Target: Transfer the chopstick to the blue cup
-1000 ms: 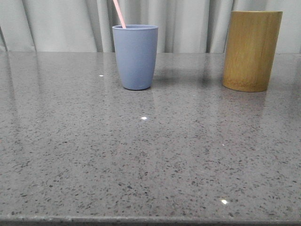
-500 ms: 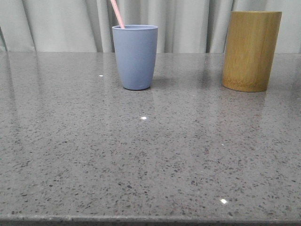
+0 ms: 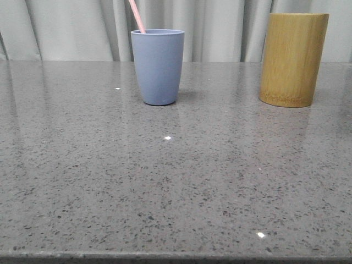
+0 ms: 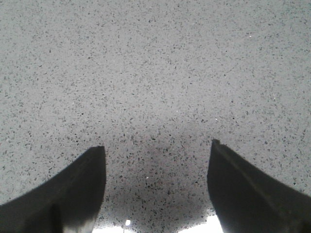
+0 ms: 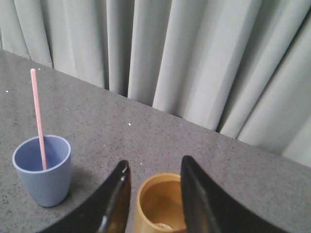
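Note:
The blue cup stands upright at the back of the table, left of centre. One pink chopstick stands in it, leaning left, its top cut off by the front view. In the right wrist view the same chopstick rests inside the blue cup. My right gripper hangs open above the bamboo cylinder, holding nothing. My left gripper is open over bare table, nothing between its fingers. Neither gripper shows in the front view.
The yellow-brown bamboo cylinder stands at the back right, taller than the blue cup, with no sticks showing inside. A grey-green curtain hangs behind the speckled grey table.
Nothing on the table has moved. The shadow beside the blue cup a second ago has faded, and the view has shifted very slightly.

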